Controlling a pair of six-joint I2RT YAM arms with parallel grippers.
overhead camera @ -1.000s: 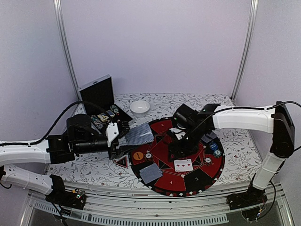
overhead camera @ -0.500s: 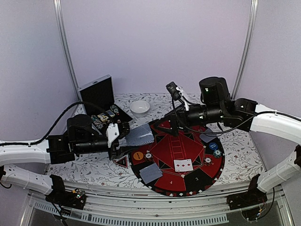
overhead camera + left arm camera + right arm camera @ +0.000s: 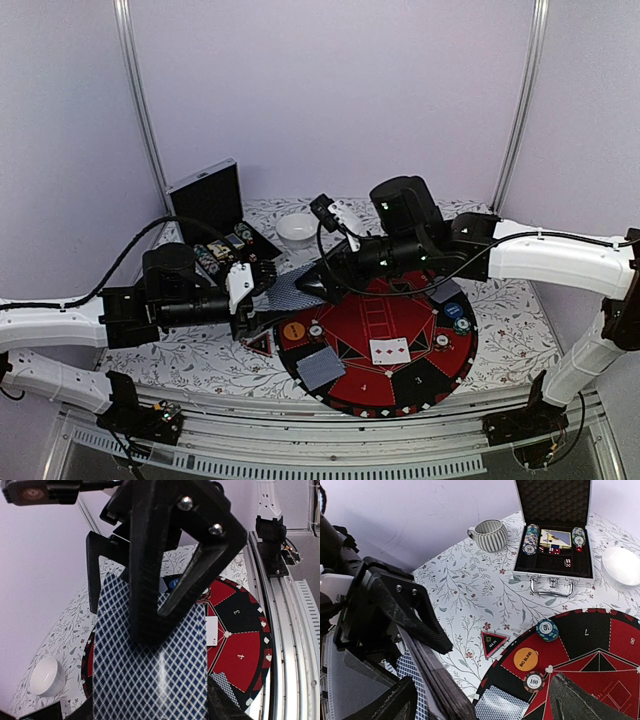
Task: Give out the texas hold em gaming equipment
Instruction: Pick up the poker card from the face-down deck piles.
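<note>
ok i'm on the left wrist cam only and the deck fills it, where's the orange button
observer: the orange button lies flat on the mat, at its left edge, next to a chip
operator: and the case, open or shut
observer: open; the case holds chip stacks and cards
operator: anything off the mat
observer: a black triangle marker on the tablecloth, just outside the mat's rim

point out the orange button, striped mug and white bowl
orange button (image 3: 525,658), right wrist view, centre of its face
striped mug (image 3: 491,535), right wrist view, ribbed side
white bowl (image 3: 297,228), top external view, its inside
</note>
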